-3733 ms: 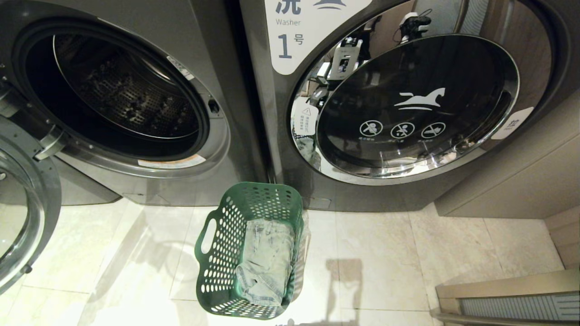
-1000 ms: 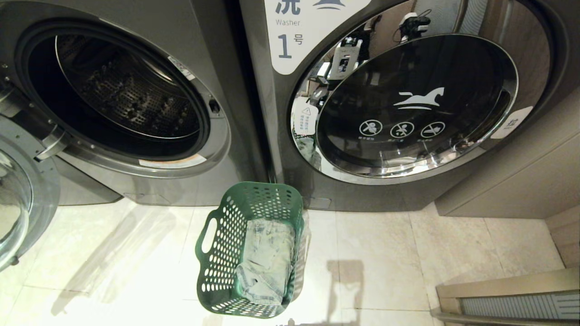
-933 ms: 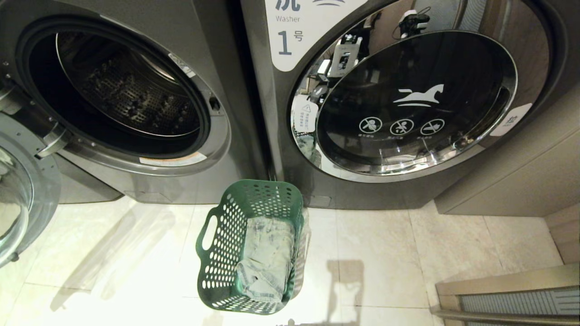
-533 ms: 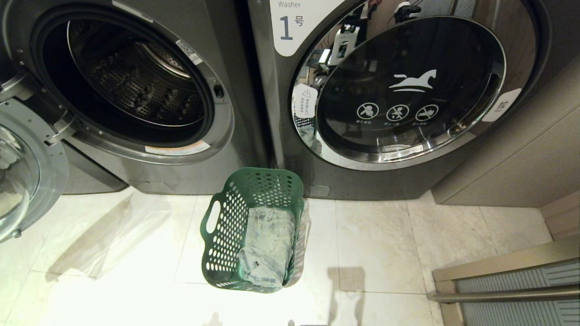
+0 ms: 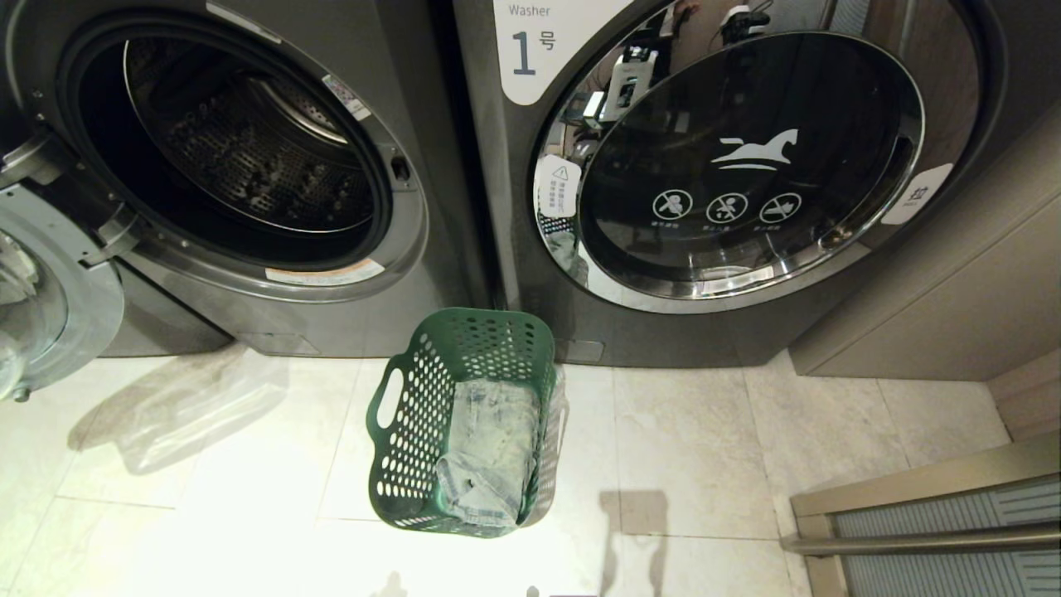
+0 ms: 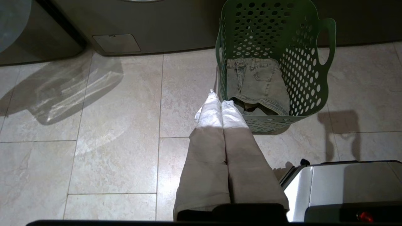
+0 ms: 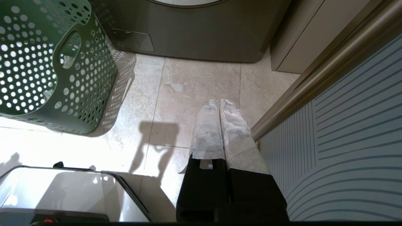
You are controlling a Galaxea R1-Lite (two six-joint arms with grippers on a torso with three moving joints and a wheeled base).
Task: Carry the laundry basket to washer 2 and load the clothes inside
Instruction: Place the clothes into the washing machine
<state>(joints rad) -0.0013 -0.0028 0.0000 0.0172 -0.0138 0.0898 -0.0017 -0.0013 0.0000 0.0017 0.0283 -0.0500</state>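
**Basket sitting on the tiles between two washers, both grippers pressed shut and empty**

The laundry basket (image 5: pixel 462 419) is standing upright on the pale tiled floor (image 5: pixel 704 448), just in front of the seam where the two dark grey washers are meeting; its far end is sitting close to their bases, though whether it is touching them cannot be told. The clothes (image 5: pixel 489 452), a folded pale denim garment, are lying inside the basket, leaning toward its right wall.

The washer on the left (image 5: pixel 249 166) is standing with its round opening uncovered and the perforated drum showing; its door (image 5: pixel 37 307) is swinging out at the left edge of the head view; no number label is showing on this machine. The washer on the right (image 5: pixel 746 166) is keeping its chrome-rimmed glass door shut, and its white label (image 5: pixel 539 50) is reading "Washer 1".

The left gripper (image 6: pixel 219 100) is hanging low over the floor, its two wrapped fingers pressed together and holding nothing; in the left wrist view its tips are appearing just beside the basket's near left corner. The right gripper (image 7: pixel 219 102) is likewise closed and empty, hovering over bare tile between the basket and a ribbed panel (image 7: pixel 345 141) with a metal rail.
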